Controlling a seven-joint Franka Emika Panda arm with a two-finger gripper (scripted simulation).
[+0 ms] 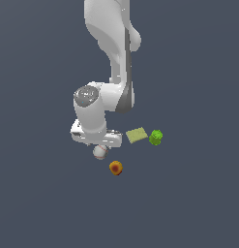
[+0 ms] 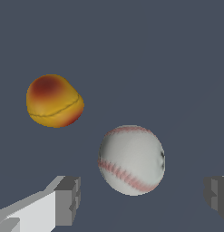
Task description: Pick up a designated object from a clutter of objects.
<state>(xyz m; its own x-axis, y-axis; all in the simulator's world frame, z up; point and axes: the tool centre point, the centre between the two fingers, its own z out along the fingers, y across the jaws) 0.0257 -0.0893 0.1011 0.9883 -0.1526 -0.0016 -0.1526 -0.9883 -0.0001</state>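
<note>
The white baseball point(image 1: 100, 151) sits on the dark surface point(image 1: 38, 203), right under the arm's gripper point(image 1: 98, 145) and partly hidden by it in the exterior view. From the wrist view the ball point(image 2: 131, 160) lies between the two grey fingertips point(image 2: 68, 199), closer to the one than to the other — the jaws stand wide, with nothing in them, and neither pad touches the ball yet.

It looks like a firm, light thing, round all over, so I would expect it to roll away at the first uneven push. The red stitching gives a little texture, but the skin is otherwise smooth; a hold across the widest part, both pads meeting it at the same height, seems the safest. Pinched too high, it would likely squirt out downward.

Near it on the surface lies the orange-red ball point(image 1: 115, 167), apart from the baseball and not touching it — in the wrist view it point(image 2: 53, 100) sits clear of the fingers. Farther off toward the exterior view's right are the flat yellow-green pad point(image 1: 136, 135) and, just beside that, the bright green block point(image 1: 156, 137), both well out of the way.
</note>
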